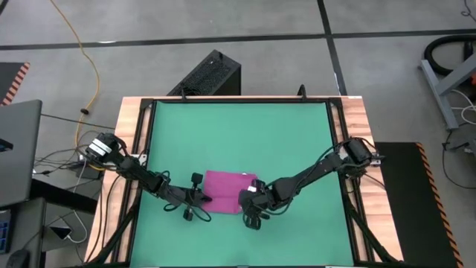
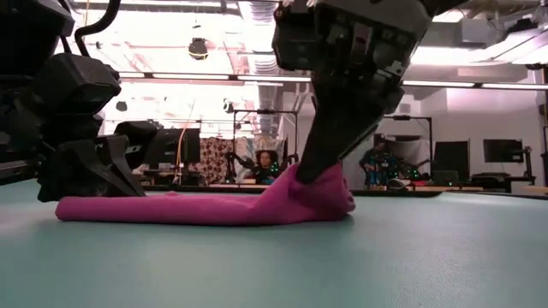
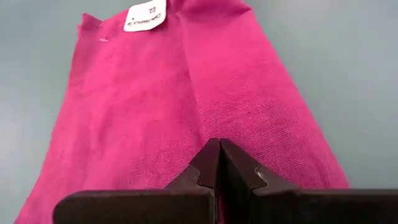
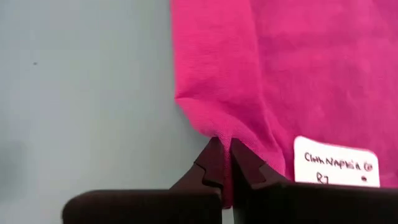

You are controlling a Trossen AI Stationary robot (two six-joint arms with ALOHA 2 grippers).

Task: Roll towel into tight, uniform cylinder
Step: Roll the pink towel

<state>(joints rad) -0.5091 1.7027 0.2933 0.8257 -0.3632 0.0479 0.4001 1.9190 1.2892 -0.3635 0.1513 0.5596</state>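
- One green mat [image 1: 297, 149] covers the worktop [image 1: 134, 119].
- One towel [image 1: 223, 192] lies flat at the mat's near-centre, between two arms, long axis side to side.
- Right end effector [image 4: 222, 163] pinches a raised towel corner.
- Left end effector [image 3: 219, 163], pressed together, rests at the opposite edge.
- One white tag [image 4: 336, 162].

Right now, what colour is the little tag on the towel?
White with dark handwriting; the tag on the pink towel shows best in the right wrist view.

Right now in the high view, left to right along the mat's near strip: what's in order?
left gripper shut, at the towel's left edge → towel → right gripper pinching the towel's right edge, all on the green mat.
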